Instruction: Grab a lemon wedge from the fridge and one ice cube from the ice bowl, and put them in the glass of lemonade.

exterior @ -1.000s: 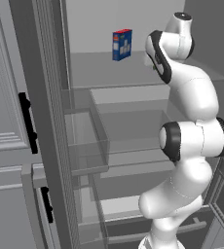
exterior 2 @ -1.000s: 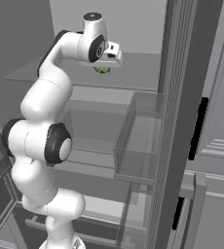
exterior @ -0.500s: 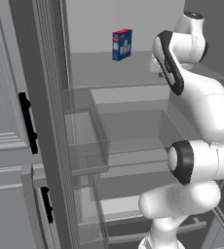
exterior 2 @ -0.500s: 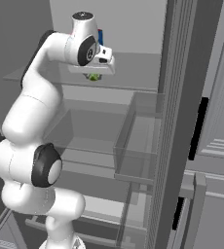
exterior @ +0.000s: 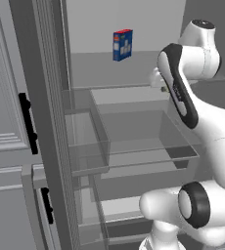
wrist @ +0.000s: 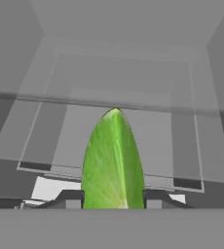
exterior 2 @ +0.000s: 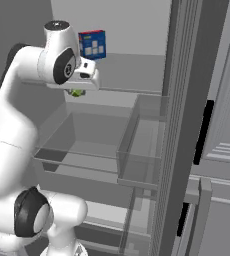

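Hand view: the lemon wedge [wrist: 114,163] sits clamped between the gripper's [wrist: 113,197] fingertips, rising straight ahead of the hand. Beyond it lies the fridge's [wrist: 201,121] clear drawer; the blue box [exterior 2: 92,44] stands behind.

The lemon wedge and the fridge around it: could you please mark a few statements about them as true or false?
1. The gripper is shut on the lemon wedge. True.
2. The blue box lies in the clear drawer. False: it stands on the shelf above, at the back of the fridge.
3. The wedge is held above the clear drawer. True.
4. The fridge door is closed. False: it is open and the pale interior shows.
5. The wedge is red. False: it is yellow-green.
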